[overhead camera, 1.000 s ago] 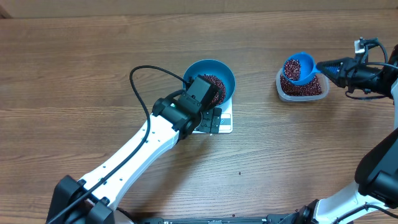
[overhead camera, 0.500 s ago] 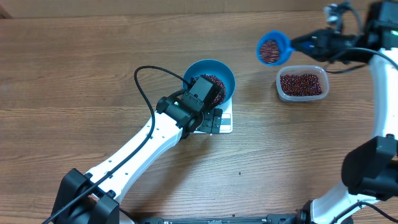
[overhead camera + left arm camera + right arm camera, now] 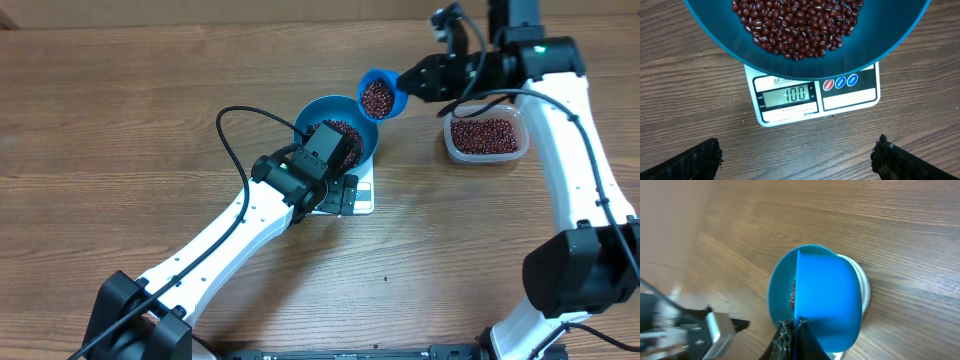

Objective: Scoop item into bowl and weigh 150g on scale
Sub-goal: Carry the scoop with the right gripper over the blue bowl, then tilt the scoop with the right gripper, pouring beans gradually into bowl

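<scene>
A brown wood-grain bench (image 3: 120, 120) fills every view. Nearest to me, my left tool (image 3: 799, 162) hangs low over the bench with its two black fingers (image 3: 695, 160) spread wide to either side, holding nothing. Just beyond it sits the small flat white square digital scale (image 3: 847, 95), its front edge facing that tool. The display shows 100, with one red round button and two blue beside it.

The round deep blue bowl (image 3: 880, 45) stands on the scale and overhangs most of it. Inside lies a loose heap of small dark red-brown beans (image 3: 795, 25).

Farther back, my right tool (image 3: 412, 79) is pressed together on the handle of a small blue plastic scoop (image 3: 827, 300). The scoop is loaded with beans and sits at the bowl's far right rim, overlapping it when seen from above. How high it is above the rim I cannot tell.

To the right of the bowl, well apart from it, a clear rectangular plastic tub (image 3: 450, 145) rests on the bench. More beans cover its bottom.
</scene>
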`<state>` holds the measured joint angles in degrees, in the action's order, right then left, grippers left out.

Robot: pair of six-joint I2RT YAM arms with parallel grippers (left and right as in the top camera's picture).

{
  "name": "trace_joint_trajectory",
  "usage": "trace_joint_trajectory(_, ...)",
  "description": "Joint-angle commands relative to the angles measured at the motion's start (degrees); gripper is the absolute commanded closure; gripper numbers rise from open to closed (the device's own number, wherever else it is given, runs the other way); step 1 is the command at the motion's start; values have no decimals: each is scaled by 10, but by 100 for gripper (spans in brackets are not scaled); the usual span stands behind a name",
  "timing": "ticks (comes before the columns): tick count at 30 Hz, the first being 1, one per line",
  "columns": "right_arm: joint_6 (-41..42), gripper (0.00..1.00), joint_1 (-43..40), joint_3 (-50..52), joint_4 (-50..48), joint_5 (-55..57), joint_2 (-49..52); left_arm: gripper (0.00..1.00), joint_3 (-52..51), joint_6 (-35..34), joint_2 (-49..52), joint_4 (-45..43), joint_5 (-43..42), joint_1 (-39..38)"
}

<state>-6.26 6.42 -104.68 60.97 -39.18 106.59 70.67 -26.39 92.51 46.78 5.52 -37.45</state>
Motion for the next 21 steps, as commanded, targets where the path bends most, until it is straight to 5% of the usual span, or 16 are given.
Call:
trace_joint_trajectory(1,-38,96,33,-17,-7,76,-2,0,6,11,5,1,-7,-1)
trace_joint_trajectory(21,-183,96,177,-17,-37,320,-2,0,6,11,5,1,-7,-1)
